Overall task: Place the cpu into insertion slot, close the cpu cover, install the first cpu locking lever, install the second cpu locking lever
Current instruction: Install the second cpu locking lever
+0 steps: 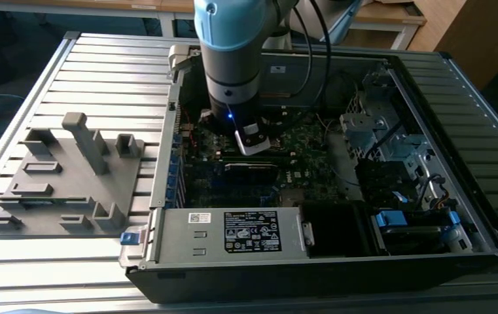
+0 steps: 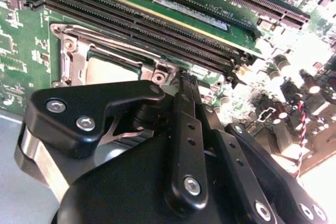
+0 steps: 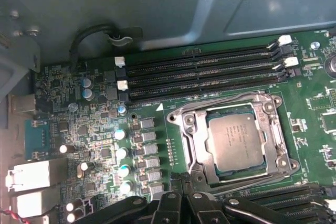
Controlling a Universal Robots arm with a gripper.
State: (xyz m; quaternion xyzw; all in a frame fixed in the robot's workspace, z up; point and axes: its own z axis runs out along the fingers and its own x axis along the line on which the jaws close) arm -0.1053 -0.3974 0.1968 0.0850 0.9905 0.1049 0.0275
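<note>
The cpu [image 3: 236, 141] [image 2: 107, 71] lies flat in its socket on the green motherboard, dull silver top showing. The cpu cover [image 3: 185, 121] [image 2: 68, 56], a shiny metal frame, lies down around it. A thin metal lever rod [image 3: 187, 148] runs along one side of the socket. My gripper [image 3: 181, 182] [image 2: 186, 80] [image 1: 250, 142] is low over the board at a corner of the socket, just outside the frame. Its black fingers are shut together, and I see nothing held between them. The gripper body hides part of the socket in the second wrist view.
Black memory slots [image 3: 205, 72] [image 2: 157, 24] run along one side of the socket, and capacitors [image 3: 122, 153] stand close by. The case holds a power supply [image 1: 231, 232] at the front and a drive cage [image 1: 379, 131] with cables at the exterior view's right. A grey fixture plate [image 1: 65, 176] lies outside the case.
</note>
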